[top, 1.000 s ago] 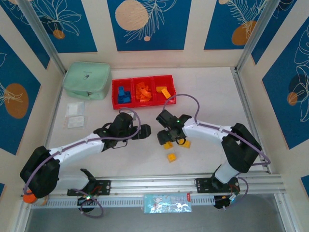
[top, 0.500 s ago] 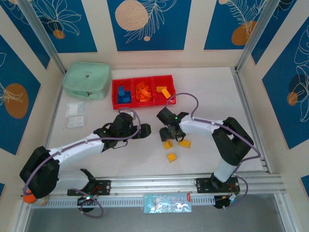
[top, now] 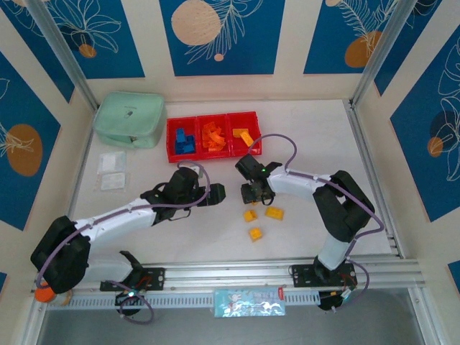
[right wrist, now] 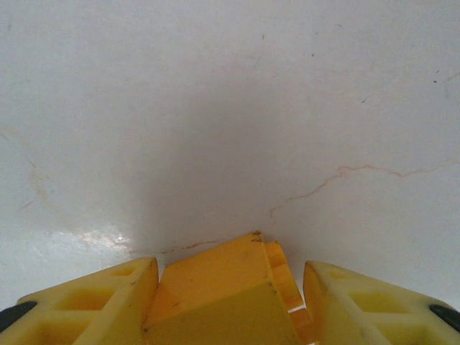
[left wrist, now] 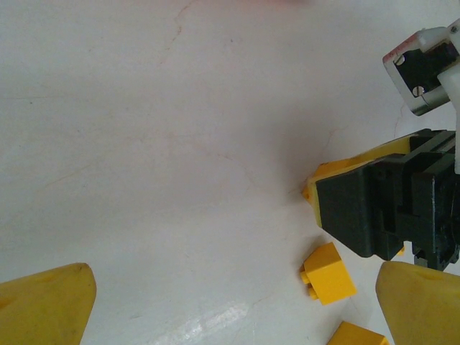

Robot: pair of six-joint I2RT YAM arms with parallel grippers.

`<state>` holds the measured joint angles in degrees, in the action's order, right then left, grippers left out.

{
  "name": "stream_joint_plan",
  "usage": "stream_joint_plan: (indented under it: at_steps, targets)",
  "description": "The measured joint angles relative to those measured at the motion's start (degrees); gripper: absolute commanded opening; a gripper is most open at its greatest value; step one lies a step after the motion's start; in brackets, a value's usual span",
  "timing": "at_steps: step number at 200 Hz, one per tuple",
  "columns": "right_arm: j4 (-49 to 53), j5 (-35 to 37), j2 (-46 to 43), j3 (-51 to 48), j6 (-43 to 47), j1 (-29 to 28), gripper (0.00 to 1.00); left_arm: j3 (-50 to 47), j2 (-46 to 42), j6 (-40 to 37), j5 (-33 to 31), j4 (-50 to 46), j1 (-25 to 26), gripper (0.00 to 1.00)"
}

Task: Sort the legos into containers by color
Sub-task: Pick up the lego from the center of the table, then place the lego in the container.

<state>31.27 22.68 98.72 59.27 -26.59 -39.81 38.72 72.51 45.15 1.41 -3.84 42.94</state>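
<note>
My right gripper [top: 253,192] [right wrist: 230,298] is closing on a yellow lego [right wrist: 215,287] [left wrist: 345,167], still resting on the white table. Its left finger lies against the brick and the studded side faces the right finger. Three more yellow legos lie loose on the table [top: 249,215], [top: 274,213], [top: 255,233]; one [left wrist: 328,273] sits close to my right gripper. My left gripper [top: 215,194] [left wrist: 230,316] is open and holds nothing. The red containers [top: 208,156] stand behind, with blue legos [top: 185,140] in the left bin, orange ones [top: 213,136] in the middle and a yellow one [top: 243,135] in the right.
A mint green pouch [top: 129,118] sits left of the bins, with clear packets [top: 112,171] in front of it. A metal rail [top: 287,272] runs along the near edge. Patterned walls close the table in at the back and sides.
My right gripper has come down around a yellow lego and is closing on it. The left arm has not moved.
</note>
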Motion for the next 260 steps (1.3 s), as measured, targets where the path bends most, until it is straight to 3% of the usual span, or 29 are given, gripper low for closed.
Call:
stream_joint_plan:
  at_steps: [61, 120, 173, 260]
  targets:
    - [0.07, -0.39, 0.09, 0.48, 0.90, 0.11, 0.40, 0.20, 0.07, -0.20, 0.00, 0.00, 0.00, 0.99]
    - [2.45, -0.44, 0.00, 5.73, 3.26, 0.68, 0.40, 4.52, 1.49, -2.25, 0.00, -1.51, -0.02, 0.99]
    - [2.73, -0.33, 3.23, 21.75, 7.61, 5.73, 0.40, 8.90, 1.55, -5.73, 0.02, -3.98, -2.58, 0.99]
    - [2.95, -0.13, 25.73, 49.48, 13.84, 13.22, 0.41, 12.79, 4.81, -8.81, 0.68, -4.79, -10.19, 0.99]
